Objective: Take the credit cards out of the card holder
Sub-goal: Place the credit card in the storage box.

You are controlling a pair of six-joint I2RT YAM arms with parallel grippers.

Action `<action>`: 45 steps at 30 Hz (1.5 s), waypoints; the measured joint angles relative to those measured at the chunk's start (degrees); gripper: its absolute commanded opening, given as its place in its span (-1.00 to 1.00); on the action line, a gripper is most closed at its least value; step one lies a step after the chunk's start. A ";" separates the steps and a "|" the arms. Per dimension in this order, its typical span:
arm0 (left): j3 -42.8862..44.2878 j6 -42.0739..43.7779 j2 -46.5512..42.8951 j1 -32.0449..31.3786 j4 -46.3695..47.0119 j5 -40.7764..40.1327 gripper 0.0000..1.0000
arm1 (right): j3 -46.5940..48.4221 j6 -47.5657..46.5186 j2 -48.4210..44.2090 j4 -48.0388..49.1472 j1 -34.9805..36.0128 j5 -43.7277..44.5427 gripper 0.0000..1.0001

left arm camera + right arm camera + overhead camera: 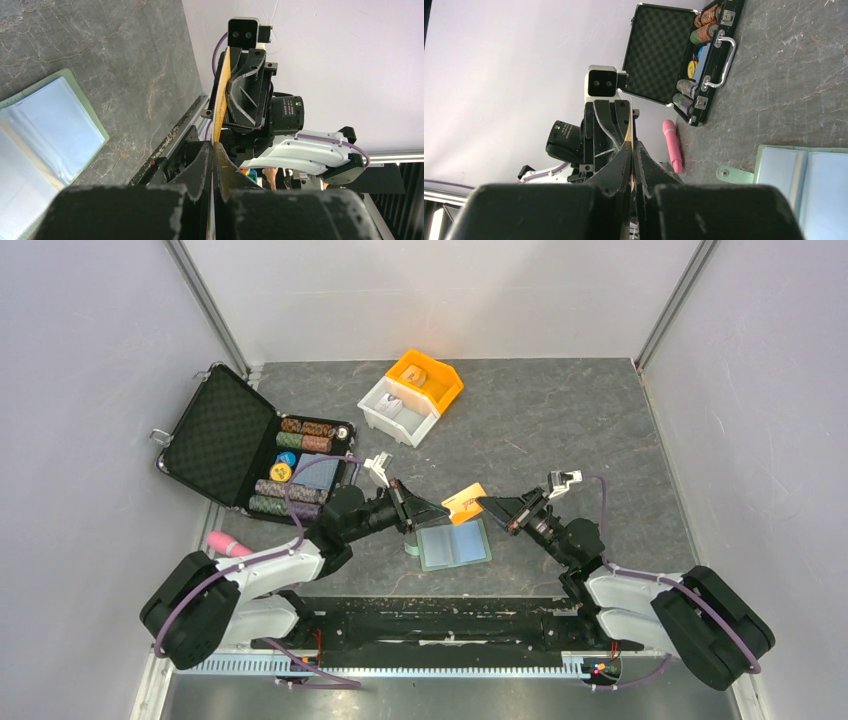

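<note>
You are risking a bent or dropped thin orange-tan plastic credit card: both arms are gripping it in mid-air, so a pull apart or an uneven release could flex it or let it fall. The left end effector and right end effector are each pinching its opposite edges, just above the pale sage-green bifold card holder lying open on the grey worktop.

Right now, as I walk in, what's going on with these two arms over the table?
Both arms grip one orange credit card in the air between them. The left pincer and the right pincer are each shut on an opposite end, so it looks like a handover. The green card holder lies open on the table just beneath. I can't tell whether another card is inside it.
</note>
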 measured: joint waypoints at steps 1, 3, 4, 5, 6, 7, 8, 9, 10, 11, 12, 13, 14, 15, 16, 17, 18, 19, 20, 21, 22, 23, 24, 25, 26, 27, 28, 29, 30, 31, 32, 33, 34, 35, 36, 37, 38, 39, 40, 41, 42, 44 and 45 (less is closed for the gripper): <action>-0.02 -0.02 0.00 -0.04 0.15 0.00 -0.95 | -0.13 0.07 0.00 -0.04 0.00 0.00 -0.79; -0.15 -0.02 -0.02 -0.04 0.31 -0.02 -0.95 | -0.28 0.17 0.00 -0.13 0.00 -0.02 -0.64; -0.28 -0.02 -0.11 -0.04 0.31 -0.07 -0.95 | -0.39 0.04 0.00 -0.28 0.00 -0.07 -0.55; -0.33 -0.02 -0.24 -0.04 0.22 -0.15 -0.95 | -0.42 0.07 -0.04 -0.44 0.00 -0.09 -0.42; -0.35 0.00 -0.44 -0.04 0.04 -0.24 -0.95 | -0.44 -0.07 -0.15 -0.74 0.00 -0.11 -0.30; -0.35 0.00 -0.81 -0.04 -0.33 -0.48 -0.95 | -0.44 -0.50 -0.52 -1.51 0.00 -0.11 -0.16; -0.35 0.00 -1.22 -0.04 -0.68 -0.76 -0.96 | -0.48 -0.90 -1.11 -2.16 0.00 -0.09 -0.03; -0.35 0.02 -1.73 -0.04 -1.07 -1.27 -0.95 | -0.48 -1.42 -1.95 -3.19 0.00 -0.09 0.13; -0.35 0.02 -2.25 -0.04 -1.53 -1.57 -0.95 | -0.50 -1.81 -2.78 -4.07 0.00 -0.13 0.29; -0.35 0.02 -2.69 -0.04 -1.95 -1.84 -0.95 | -0.50 -2.78 -3.96 -5.46 0.00 -0.11 0.43; -0.35 0.04 -3.08 -0.04 -2.32 -2.21 -0.95 | -0.50 -3.45 -5.05 -6.75 0.00 -0.17 0.58; -0.31 0.09 -3.56 -0.04 -2.91 -2.67 -0.96 | -0.50 -4.55 -6.25 -8.33 0.00 -0.15 0.69; -0.28 0.13 -3.89 -0.04 -3.45 -2.99 -0.96 | -0.46 -6.12 -7.76 -10.71 0.00 -0.13 0.84; -0.22 0.26 -4.33 -0.04 -4.33 -3.28 -0.95 | -0.35 -7.45 -8.98 -12.76 0.00 -0.15 0.95; -0.11 0.46 -4.68 0.02 -5.27 -3.63 -0.95 | -0.22 -8.44 -9.92 -14.51 0.00 -0.20 0.96; 0.07 0.61 -4.96 0.07 -6.14 -3.96 -0.95 | 0.15 -10.25 -11.08 -17.11 0.00 -0.20 0.96; 0.39 0.85 -5.18 0.24 -7.10 -4.20 -0.96 | 0.52 -11.87 -12.09 -19.34 0.00 -0.33 0.96; 0.85 0.96 -5.35 0.46 -8.26 -4.52 -0.95 | 0.96 -13.64 -13.27 -21.73 0.00 -0.35 0.96; 1.42 1.25 -5.51 0.81 -9.31 -4.68 -0.95 | 1.36 -15.23 -14.36 -23.89 0.00 -0.37 0.96; 1.88 1.64 -5.60 1.14 -9.97 -4.83 -0.95 | 1.70 -16.85 -15.45 -25.99 0.00 -0.37 0.96; 2.64 2.29 -5.66 1.73 -11.19 -5.07 -0.95 | 1.99 -18.40 -16.57 -27.89 0.00 -0.39 0.96; 3.50 2.95 -5.68 2.45 -12.44 -5.33 -0.95 | 2.16 -19.91 -17.62 -29.68 0.00 -0.37 0.96; 4.48 3.67 -5.66 3.37 -13.77 -5.64 -0.96 | 2.29 -21.44 -18.69 -31.45 0.00 -0.39 0.96; 5.66 4.50 -5.62 4.48 -15.41 -5.79 -0.96 | 2.36 -22.99 -19.76 -33.20 0.00 -0.37 0.96; 6.86 5.27 -5.44 5.79 -16.61 -6.01 -0.95 | 2.38 -24.46 -20.70 -34.95 0.00 -0.39 0.96; 8.15 5.88 -5.09 7.37 -17.75 -5.92 -0.95 | 2.43 -25.75 -21.49 -36.46 0.00 -0.37 0.96; 9.38 6.29 -4.55 8.98 -18.73 -5.95 -0.95 | 2.56 -27.10 -22.32 -38.23 0.02 -0.35 0.96; 10.75 7.17 -3.67 11.02 -19.45 -5.86 -0.96 | 2.71 -28.37 -23.08 -39.95 0.00 -0.35 0.96; 11.89 7.74 -2.80 12.55 -19.98 -5.84 -0.95 | 2.93 -29.44 -23.74 -41.51 0.00 -0.33 0.96; 13.51 8.44 -1.40 14.45 -20.83 -5.77 -0.96 | 3.13 -30.47 -24.44 -42.88 0.00 -0.26 0.96; 15.39 9.20 0.39 16.15 -21.70 -5.73 -0.96 | 3.34 -31.45 -25.16 -44.22 0.00 -0.17 0.96; 17.44 9.99 2.45 17.62 -22.40 -5.70 -0.95 | 3.56 -32.41 -25.92 -45.53 0.00 -0.04 0.96; 19.52 10.69 4.61 18.91 -23.08 -5.73 -0.95 | 3.82 -33.22 -26.51 -46.82 0.00 0.07 0.96; 21.66 11.26 6.91 19.98 -23.56 -5.70 -0.96 | 4.11 -33.90 -26.91 -47.82 0.00 0.13 0.96; 23.80 11.91 9.20 20.76 -24.00 -5.66 -0.96 | 4.44 -34.64 -27.23 -48.92 0.00 0.20 0.96; 25.75 12.48 11.28 21.38 -24.44 -5.62 -0.95 | 4.79 -35.26 -27.45 -49.94 0.00 0.35 0.96; 27.98 12.90 13.81 22.01 -24.68 -5.53 -0.96 | 5.18 -35.91 -27.63 -50.95 0.00 0.52 0.96; 30.21 13.35 16.37 22.58 -24.81 -5.51 -0.95 | 5.46 -36.33 -27.71 -51.65 0.00 0.72 0.96; 32.35 13.64 18.91 23.10 -24.96 -5.49 -0.95 | 5.77 -36.79 -27.78 -52.33 0.00 0.94 0.96; 34.42 13.79 21.31 23.58 -25.09 -5.49 -0.95 | 6.14 -37.29 -27.80 -53.11 0.00 1.16 0.96; 36.06 13.88 23.30 23.93 -25.16 -5.46 -0.96 | 6.40 -37.59 -27.80 -53.59 0.00 1.29 0.96; 40.52 14.03 28.20 24.72 -25.51 -5.35 -0.96 | 6.99 -38.23 -27.78 -54.69 0.00 1.64 0.96; 42.93 14.05 30.75 25.05 -25.57 -5.29 -0.95 | 7.32 -38.58 -27.76 -55.17 0.00 1.84 0.96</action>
